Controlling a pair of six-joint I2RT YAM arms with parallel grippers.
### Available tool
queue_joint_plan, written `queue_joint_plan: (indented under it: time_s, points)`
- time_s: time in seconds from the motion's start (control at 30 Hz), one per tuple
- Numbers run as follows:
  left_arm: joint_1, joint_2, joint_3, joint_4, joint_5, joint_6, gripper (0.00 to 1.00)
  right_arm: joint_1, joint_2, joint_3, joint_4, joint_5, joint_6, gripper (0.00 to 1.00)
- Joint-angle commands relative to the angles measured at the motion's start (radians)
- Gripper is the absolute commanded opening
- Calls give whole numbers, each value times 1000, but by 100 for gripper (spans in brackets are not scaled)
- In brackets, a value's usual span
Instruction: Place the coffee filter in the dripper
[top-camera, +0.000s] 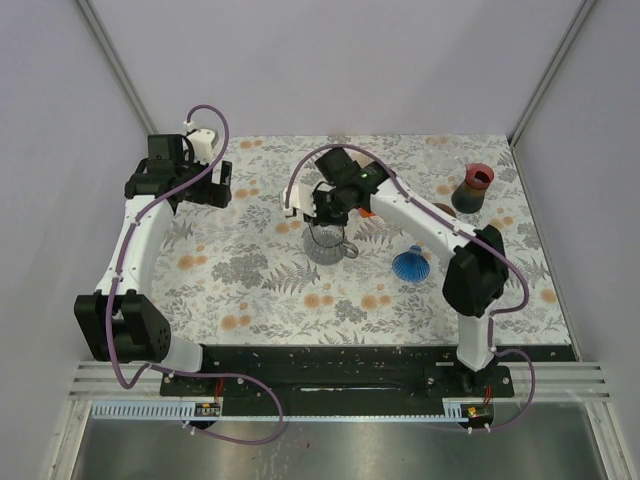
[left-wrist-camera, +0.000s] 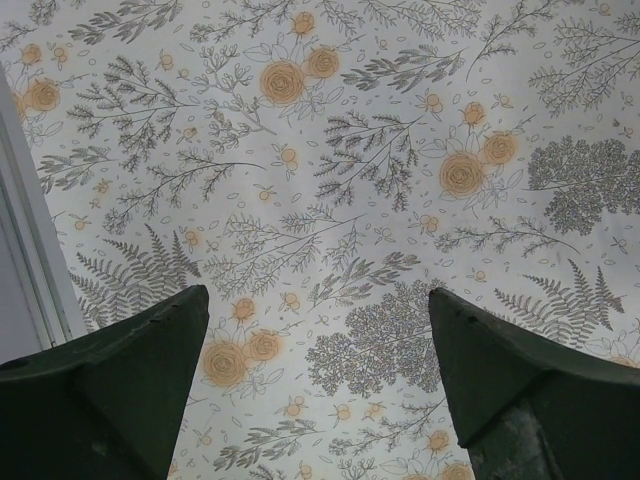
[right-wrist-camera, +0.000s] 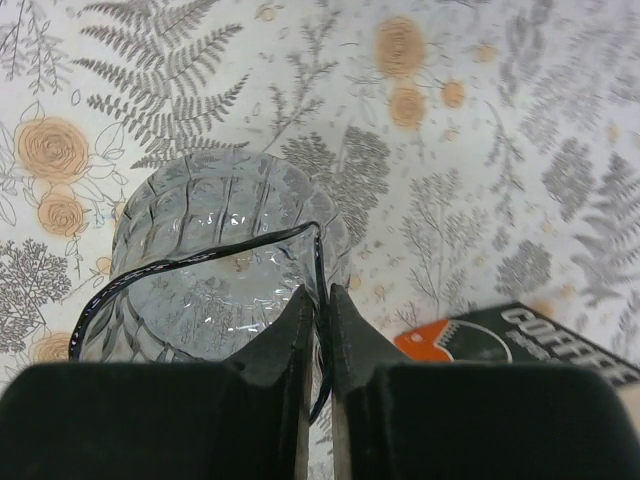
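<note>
Dark-green fingers of the left gripper (left-wrist-camera: 315, 292) stand wide apart over bare floral tablecloth (left-wrist-camera: 350, 150), well away from the work. It grips nothing, so I see little risk on that side.

The hazard lies at the middle of the table. The right gripper (right-wrist-camera: 318, 290) has its fingers almost together, pinched on the dark rim of the clear ribbed glass jug. The jug hangs from the fingers by its rim. If it were let go now, it could drop or tip over. A sideways nudge from the fingers could also shove or tip the light glass. Just right of the fingers lies an orange-and-black coffee packet (right-wrist-camera: 480, 340), close enough for a swinging wrist to clip it.

The glass jug shows the cloth pattern through its wall, and nothing looks seated in its bowl. Farther right, a blue ribbed cone (top-camera: 410, 265) rests beside the right arm, its inside hidden. At the far right, a dark cup with a red rim (top-camera: 472, 190) stands upright, and I cannot make out its contents.
</note>
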Motion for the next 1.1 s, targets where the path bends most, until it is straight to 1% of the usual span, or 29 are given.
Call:
queue_joint_plan:
  time_s: [0.0,0.13,0.27,0.6,0.63,0.7,0.8,0.9,0.97,1.07]
  points:
    - [20,-36,21,19,-20,7,96,3,30,41,31,-167,-222,0]
    - [31,-38,20,19,-14,4,95,16,139,103,-23,-202,-296,0]
    - [36,-42,14,19,-11,4,95,29,213,132,-51,-156,-330,0]
    - [39,-32,12,22,-6,-1,96,74,285,123,11,-60,-329,0]
    - [40,-29,9,22,-5,1,95,75,289,120,15,-49,-327,3]
    - [42,-30,9,22,-5,4,96,81,283,103,40,-37,-310,12]
    - [42,-29,9,20,-6,4,95,88,263,75,73,-38,-281,31]
    - [45,-27,11,22,-2,2,96,91,234,69,104,-34,-217,51]
    - [43,-27,12,22,3,2,96,91,192,71,150,-27,-140,57]
    - [43,-33,9,22,3,4,96,89,100,40,242,17,-2,63]
